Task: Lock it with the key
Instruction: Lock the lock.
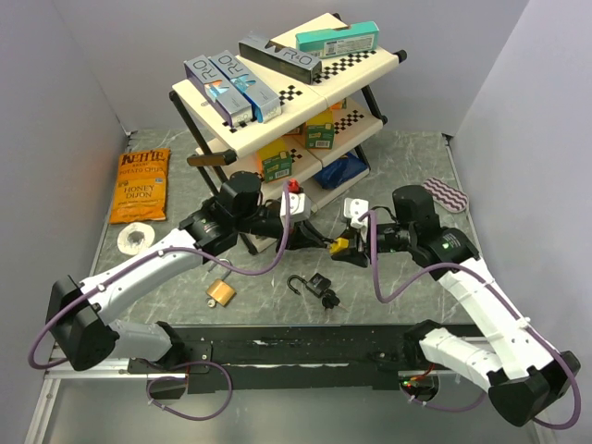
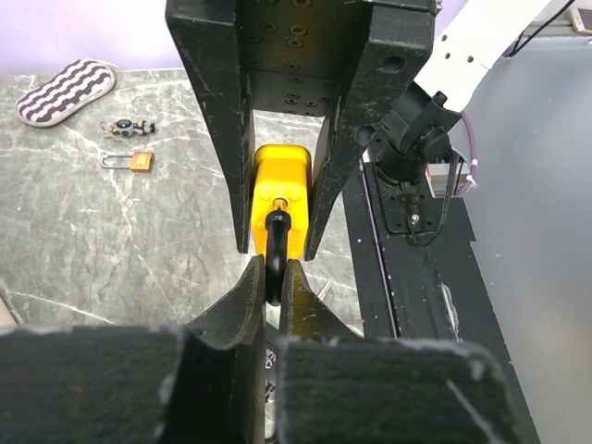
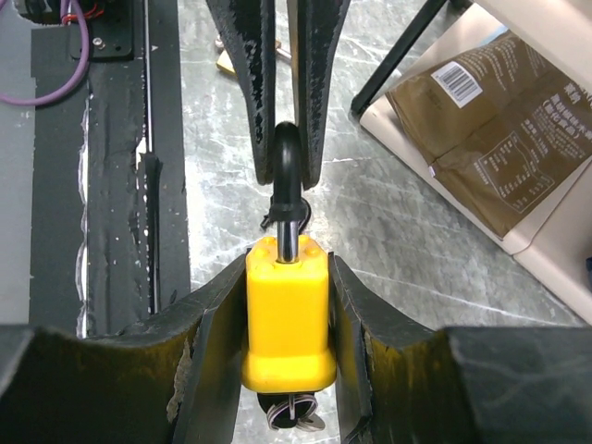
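Grey marble worktop from above, a shelf rack along the far edge, and both arms meet over the middle. The left gripper and right gripper share a yellow padlock, held off the surface. A brass padlock and a black padlock lie toward the near edge.

Left wrist now: the left pincer is closed tight on the black shackle, and the right one is clamped across the yellow body beyond it.

Right wrist: the same grip from the other end. A bare steel leg shows between body and shackle, so the lock looks not yet closed. A key ring peeks out under the body.

The danger? Neither pincer is free to turn the key. If the arms push off-axis, the shackle may jam. If either hold is released carelessly, the lock could swing or drop toward the near edge.
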`<state>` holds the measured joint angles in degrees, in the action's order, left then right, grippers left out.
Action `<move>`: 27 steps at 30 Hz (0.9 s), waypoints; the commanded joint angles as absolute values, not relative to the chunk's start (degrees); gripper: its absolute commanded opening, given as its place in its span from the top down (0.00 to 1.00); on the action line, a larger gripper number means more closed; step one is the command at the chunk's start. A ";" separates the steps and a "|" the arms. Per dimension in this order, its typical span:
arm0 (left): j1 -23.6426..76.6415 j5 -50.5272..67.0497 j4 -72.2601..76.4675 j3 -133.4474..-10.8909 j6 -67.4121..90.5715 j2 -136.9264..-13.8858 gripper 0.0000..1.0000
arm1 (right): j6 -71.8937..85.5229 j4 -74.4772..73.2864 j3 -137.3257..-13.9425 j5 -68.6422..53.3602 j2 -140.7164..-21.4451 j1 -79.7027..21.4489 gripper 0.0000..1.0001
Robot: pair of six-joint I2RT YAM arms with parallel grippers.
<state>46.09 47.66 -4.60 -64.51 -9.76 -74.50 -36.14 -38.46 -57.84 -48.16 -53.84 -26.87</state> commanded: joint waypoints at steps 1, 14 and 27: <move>47.46 50.36 -0.44 -63.63 -8.18 -76.02 0.99 | -34.98 -31.12 -61.43 -51.50 -55.19 -26.89 1.00; 49.83 53.96 3.96 -63.28 -8.87 -83.22 0.99 | -31.73 -22.15 -64.69 -54.32 -58.62 -29.88 1.00; 50.45 56.42 2.36 -63.81 -10.64 -86.75 0.99 | -30.94 -16.61 -66.35 -54.58 -60.64 -30.15 1.00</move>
